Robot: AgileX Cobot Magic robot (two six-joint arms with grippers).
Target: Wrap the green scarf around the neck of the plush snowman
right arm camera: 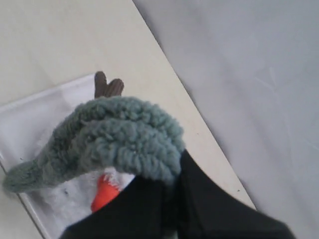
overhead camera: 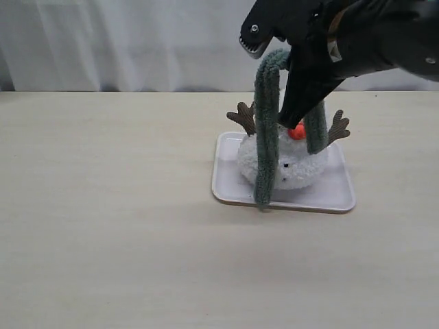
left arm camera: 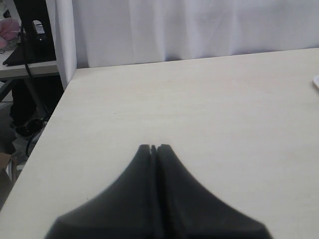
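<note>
The green scarf (overhead camera: 266, 123) hangs in a high arch over the plush snowman (overhead camera: 295, 171), which lies on the pale tray (overhead camera: 336, 195). One strand drops past the snowman's body to the tray's front rim. The other ends beside the orange nose (overhead camera: 296, 132). My right gripper (overhead camera: 287, 82) is shut on the scarf's middle, above the toy. In the right wrist view the scarf (right arm camera: 124, 134) bulges over the gripper (right arm camera: 177, 162), with the nose (right arm camera: 102, 194) and white fluff (right arm camera: 60, 201) below. The neck is hidden. My left gripper (left arm camera: 153, 148) is shut and holds nothing over bare table.
Brown branch arms (overhead camera: 241, 116) stick out on both sides of the snowman. The table's back edge meets a white curtain (overhead camera: 137, 41). In the left wrist view the table's side edge (left arm camera: 50, 124) drops off toward dark stands and clutter (left arm camera: 30, 30).
</note>
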